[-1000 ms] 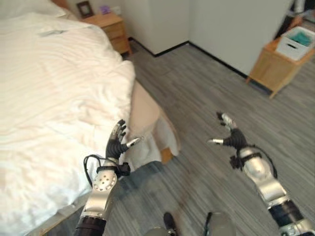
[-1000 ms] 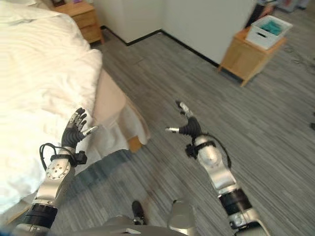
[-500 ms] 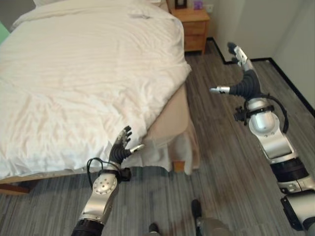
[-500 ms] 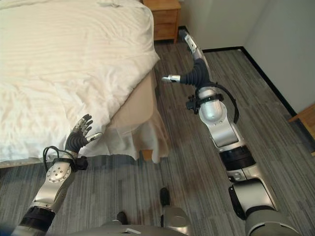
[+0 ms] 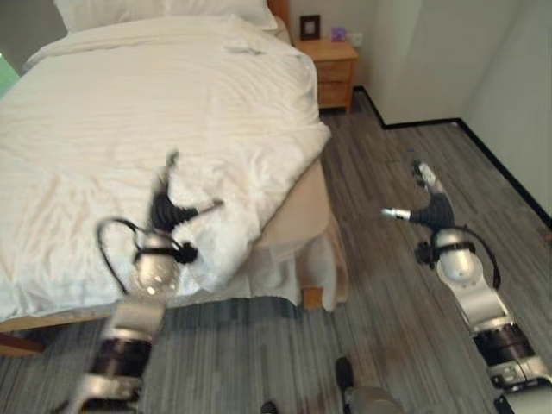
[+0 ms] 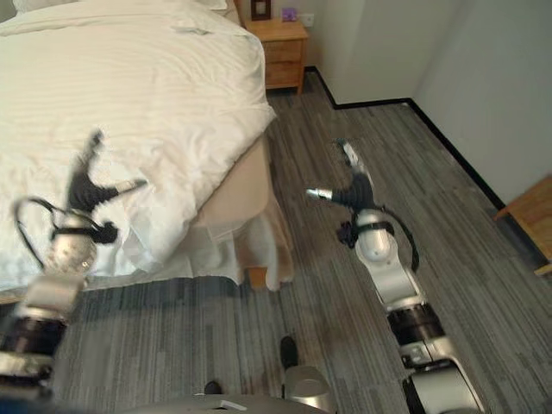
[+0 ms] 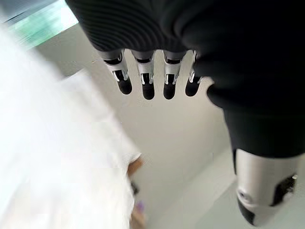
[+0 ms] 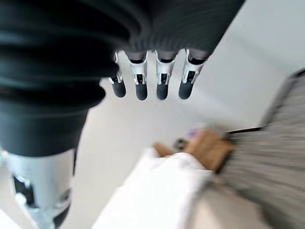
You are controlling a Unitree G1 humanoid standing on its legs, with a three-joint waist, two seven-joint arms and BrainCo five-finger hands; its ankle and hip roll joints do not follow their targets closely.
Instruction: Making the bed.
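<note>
A bed under a wrinkled white duvet (image 5: 155, 112) takes up the left half of the scene, with a pillow (image 5: 164, 10) at its head. The duvet's near corner (image 5: 226, 248) hangs bunched over the beige mattress side (image 5: 297, 216) and the white bed skirt (image 5: 297, 269). My left hand (image 5: 168, 207) is open just above that corner, fingers pointing up and holding no cloth; its fingers (image 7: 147, 81) look straight. To the right of the bed my right hand (image 6: 354, 190) hovers open over the grey floor, its fingers (image 8: 143, 81) spread.
A wooden nightstand (image 5: 332, 60) stands by the head of the bed against the wall. Grey striped carpet (image 5: 405, 155) runs along the bed's right side to white walls. A wooden piece of furniture (image 6: 536, 216) shows at the right edge.
My left hand has risen slightly from over the duvet's near edge to above the duvet corner. My right hand has moved over the floor at nearly the same height.
</note>
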